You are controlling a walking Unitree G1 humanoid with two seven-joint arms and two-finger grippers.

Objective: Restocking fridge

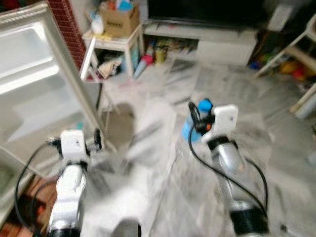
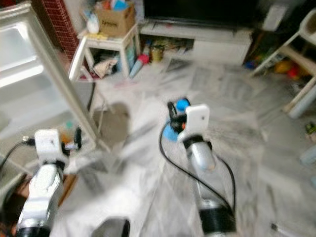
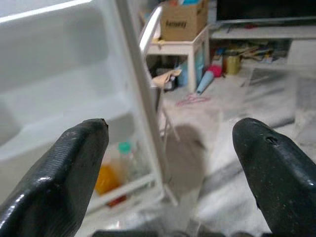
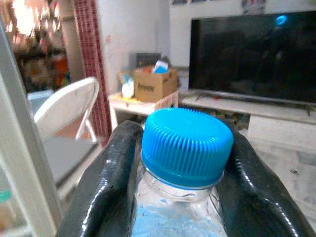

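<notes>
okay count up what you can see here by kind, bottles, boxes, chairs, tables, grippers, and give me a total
Bottles: 3, counting the blue-capped bottle, held in the right gripper
Cardboard boxes: 1
Folding chairs: 1
Small white tables: 1
Grippers: 2, counting the left gripper, fingers apart
Total: 8

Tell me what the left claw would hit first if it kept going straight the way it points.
Probably the open fridge door: the left claw, fingers spread, points at its edge. Depth is unclear.

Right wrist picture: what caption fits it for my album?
Right gripper holding a bottle by its blue cap.
</notes>
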